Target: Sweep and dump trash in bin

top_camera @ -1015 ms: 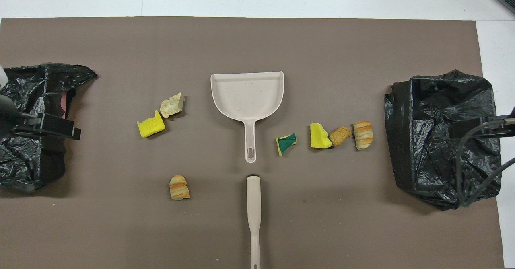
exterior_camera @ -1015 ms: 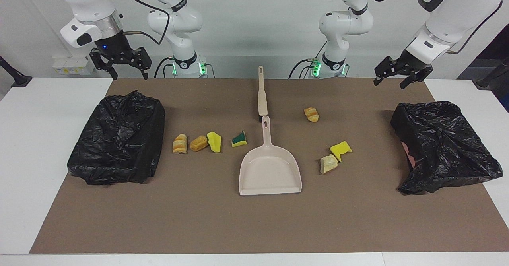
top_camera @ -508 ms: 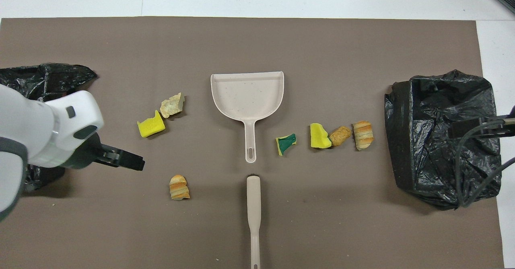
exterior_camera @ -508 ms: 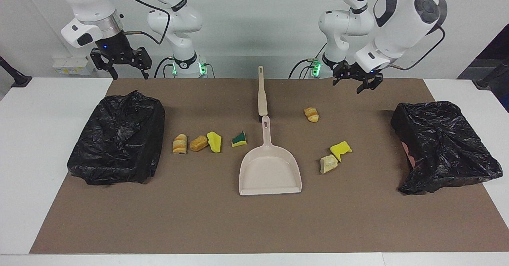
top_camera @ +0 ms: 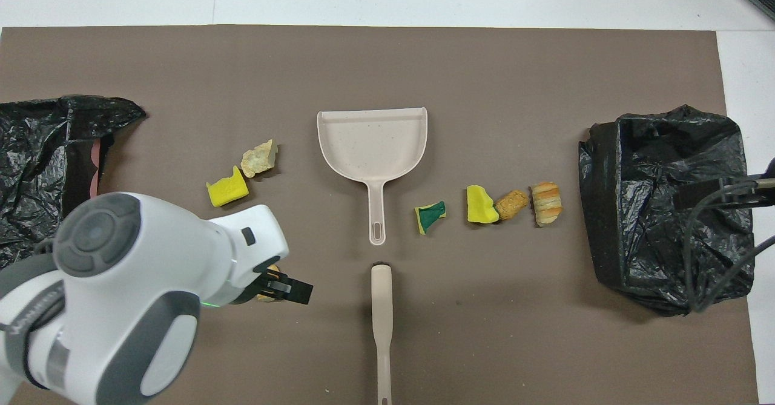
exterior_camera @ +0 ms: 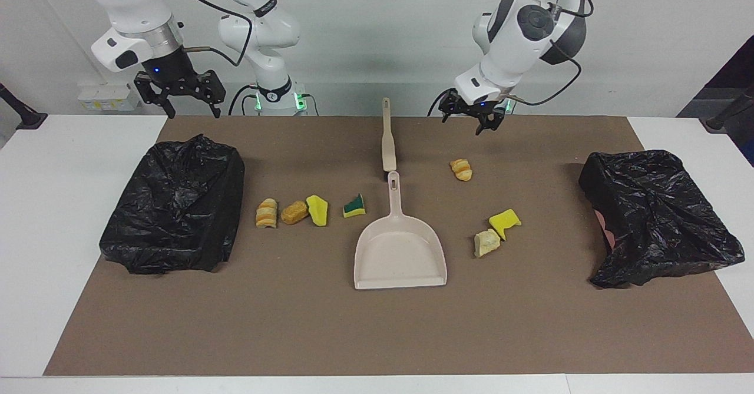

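Observation:
A beige dustpan (exterior_camera: 399,247) (top_camera: 372,144) lies mid-mat, its handle pointing at the robots. A beige brush handle (exterior_camera: 387,138) (top_camera: 381,326) lies in line with it, nearer the robots. Trash is scattered either side: a green-and-yellow wedge (exterior_camera: 354,205), a yellow chunk (exterior_camera: 317,210) and two bread lumps (exterior_camera: 294,212) (exterior_camera: 267,213) toward the right arm's end; a yellow chunk (exterior_camera: 504,222), a pale lump (exterior_camera: 486,242) and a striped lump (exterior_camera: 461,169) toward the left arm's. My left gripper (exterior_camera: 469,121) (top_camera: 286,287) hangs open and empty over that striped lump. My right gripper (exterior_camera: 193,111) waits open above its bin.
Two bins lined with black bags stand on the brown mat (exterior_camera: 330,323), one at the right arm's end (exterior_camera: 174,205) (top_camera: 666,205) and one at the left arm's end (exterior_camera: 654,217) (top_camera: 42,169). White table shows around the mat.
My left arm has swung from above the bin at its end toward the middle, ending over the striped bread lump. The right arm has not moved.

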